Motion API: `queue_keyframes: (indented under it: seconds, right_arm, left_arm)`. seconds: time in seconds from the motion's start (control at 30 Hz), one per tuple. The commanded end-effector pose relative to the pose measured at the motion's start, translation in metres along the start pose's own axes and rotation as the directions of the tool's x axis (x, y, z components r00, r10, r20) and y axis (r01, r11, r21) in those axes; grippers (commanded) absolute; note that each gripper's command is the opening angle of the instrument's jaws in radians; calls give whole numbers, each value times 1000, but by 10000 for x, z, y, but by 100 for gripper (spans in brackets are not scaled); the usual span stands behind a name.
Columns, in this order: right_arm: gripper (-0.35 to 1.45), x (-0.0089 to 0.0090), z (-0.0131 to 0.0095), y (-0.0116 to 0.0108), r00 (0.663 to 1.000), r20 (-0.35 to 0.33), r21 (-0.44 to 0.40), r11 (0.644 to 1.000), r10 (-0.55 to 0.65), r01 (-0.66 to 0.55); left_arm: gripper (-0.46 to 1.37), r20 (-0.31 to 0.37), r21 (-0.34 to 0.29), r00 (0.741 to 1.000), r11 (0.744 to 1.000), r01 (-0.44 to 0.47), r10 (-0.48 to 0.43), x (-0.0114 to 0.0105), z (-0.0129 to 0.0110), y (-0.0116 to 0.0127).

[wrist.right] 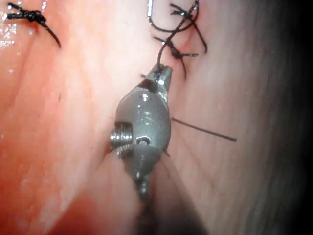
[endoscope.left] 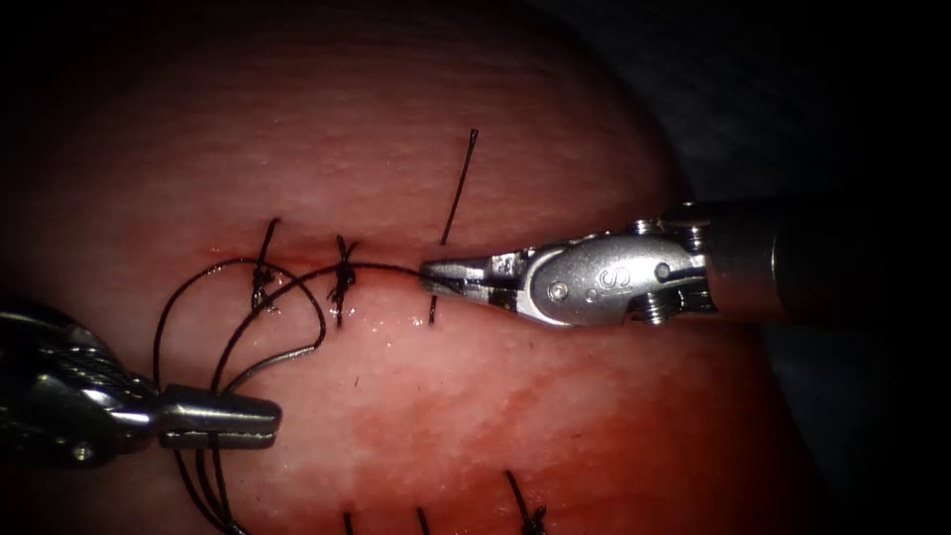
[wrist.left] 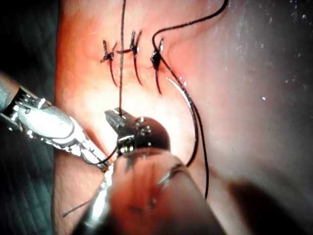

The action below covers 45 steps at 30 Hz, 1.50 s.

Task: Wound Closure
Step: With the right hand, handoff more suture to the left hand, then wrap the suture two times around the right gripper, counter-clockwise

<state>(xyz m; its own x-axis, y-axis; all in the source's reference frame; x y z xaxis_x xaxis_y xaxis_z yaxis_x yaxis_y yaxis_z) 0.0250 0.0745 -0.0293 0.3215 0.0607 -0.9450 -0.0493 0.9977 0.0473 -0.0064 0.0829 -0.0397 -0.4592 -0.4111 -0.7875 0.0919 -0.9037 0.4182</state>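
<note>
Black thread (endoscope.left: pixel 381 267), limp and slippery, sits clamped in your right end effector (endoscope.left: pixel 441 275) beside the knots; your left end effector (endoscope.left: pixel 260 418) pinches its loops while the stiff needle (endoscope.left: pixel 282 357) lies free on the tissue (endoscope.left: pixel 555 416).

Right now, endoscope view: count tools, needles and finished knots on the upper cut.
Tools: 2. The left tool and the right tool are each shut on thread.
Needle: 1, unheld, lying on the tissue.
Knots: 2.
Total: 5.
</note>
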Motion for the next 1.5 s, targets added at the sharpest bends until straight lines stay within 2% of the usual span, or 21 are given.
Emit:
queue_keyframes:
  seconds: [0.03, 0.1, 0.17, 0.2, 0.23, 0.27, 0.37, 0.47, 0.57, 0.7, 0.8, 1.0, 1.17, 1.5]
  right_arm:
    - [-35, 2, -3, -2, 1000, -5, -4, 1000, 21, -21]
    - [-29, 7, -7, -4, 999, -20, -16, 999, 47, -47]
    - [30, 11, -12, -6, 995, -42, -34, 995, 90, -92]
    - [40, 11, -12, -7, 995, -46, -38, 995, 90, -92]
    - [71, 14, -15, -8, 992, -57, -46, 993, 110, -112]
    - [93, 18, -17, -9, 988, -70, -53, 989, 135, -138]
    - [116, 27, -27, -10, 983, -106, -75, 984, 152, -160]
    - [120, 31, -36, -9, 981, -119, -80, 983, 155, -165]
    - [131, 37, -55, -6, 982, -87, -121, 977, 169, -178]
    - [136, 39, -71, -6, 982, -72, -154, 971, 173, -182]
    - [137, 42, -86, -9, 983, -47, -169, 969, 175, -181]
    - [129, 50, -106, -7, 982, -42, -194, 963, 182, -187]
    - [119, 52, -108, -4, 982, -42, -204, 960, 185, -190]
    - [122, 52, -96, -2, 982, -37, -216, 957, 188, -191]
  left_arm:
    - [-35, 4, -6, 1000, 1000, 2, -2, -1, -2, 0]
    - [-35, 9, -4, 1000, 1000, -1, 1, -4, -5, -1]
    - [-35, 12, -2, 1000, 1000, -5, 5, -6, -7, -1]
    - [-35, 13, -2, 1000, 1000, -10, 10, -7, -8, -1]
    - [-35, 15, 0, 1000, 1000, -8, 8, -8, -10, -2]
    - [-35, 16, 2, 1000, 1000, -13, 13, -8, -11, -2]
    - [-35, 24, 4, 999, 1000, -25, 25, -9, -13, -5]
    - [-35, 33, 4, 999, 999, -39, 38, -9, -14, -8]
    - [-35, 43, 10, 998, 999, -51, 50, -7, -17, -14]
    - [-35, 46, 33, 997, 998, -56, 54, -5, -22, -23]
    - [-35, 49, 66, 997, 996, -58, 55, -3, -29, -32]
    - [-35, 53, 72, 997, 995, -63, 60, 6, -35, -35]
    - [-35, 55, 84, 996, 994, -69, 64, 7, -35, -34]
    - [-35, 69, 89, 995, 993, -74, 68, 7, -22, -29]
